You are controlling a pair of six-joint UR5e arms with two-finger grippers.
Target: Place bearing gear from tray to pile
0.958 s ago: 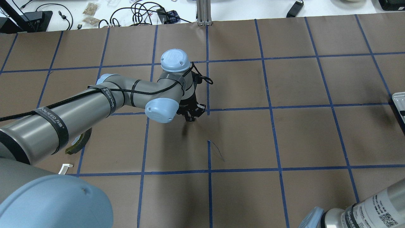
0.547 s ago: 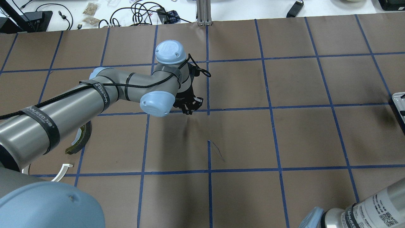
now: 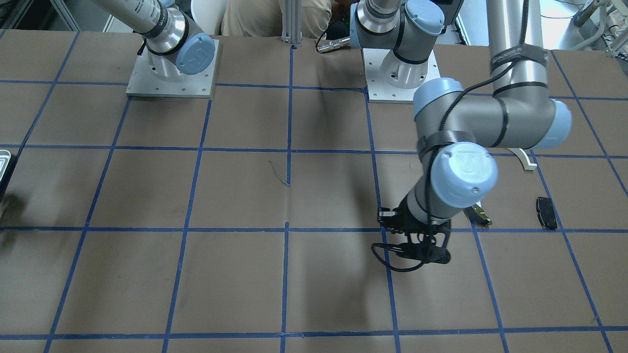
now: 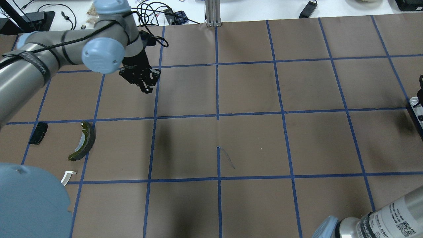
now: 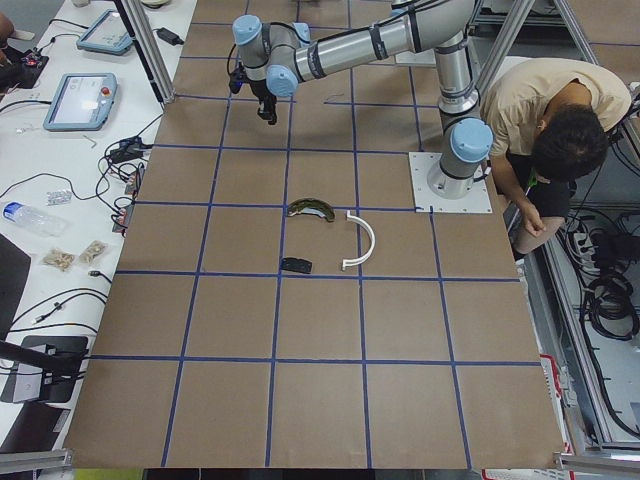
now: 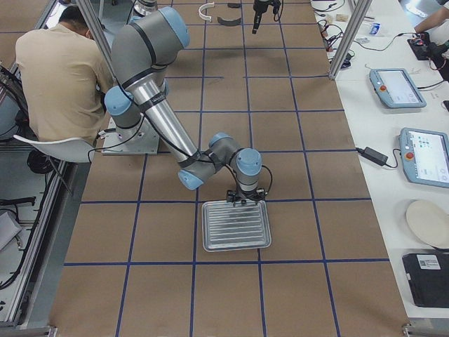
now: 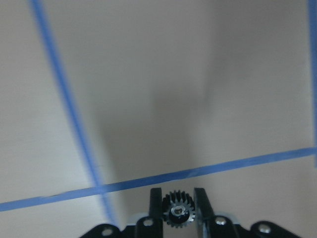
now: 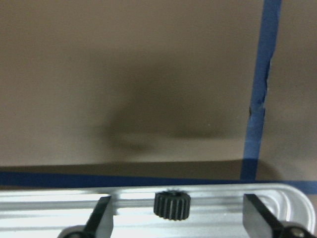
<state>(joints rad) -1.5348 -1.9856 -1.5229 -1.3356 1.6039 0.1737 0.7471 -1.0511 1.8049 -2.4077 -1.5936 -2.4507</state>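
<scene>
Brown paper table (image 4: 251, 138), blue tape grid. The left gripper (image 7: 178, 206) hangs over it, fingers pinching the bearing gear (image 7: 178, 212) by its teeth, bore facing the wrist camera, well apart from the pile (image 4: 82, 142). Right gripper (image 8: 181, 208) — fingers spread wide, a second gear (image 8: 172, 205) between them, teeth side-on, on the tray (image 6: 236, 226).

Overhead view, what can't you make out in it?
Tray: cut off by the right edge.
Bracket: mostly hidden by the left arm's blue cap.
Gear: hidden inside the left pincer; only the left wrist view shows it.
Right pincer: all but out of frame at the right edge.
</scene>
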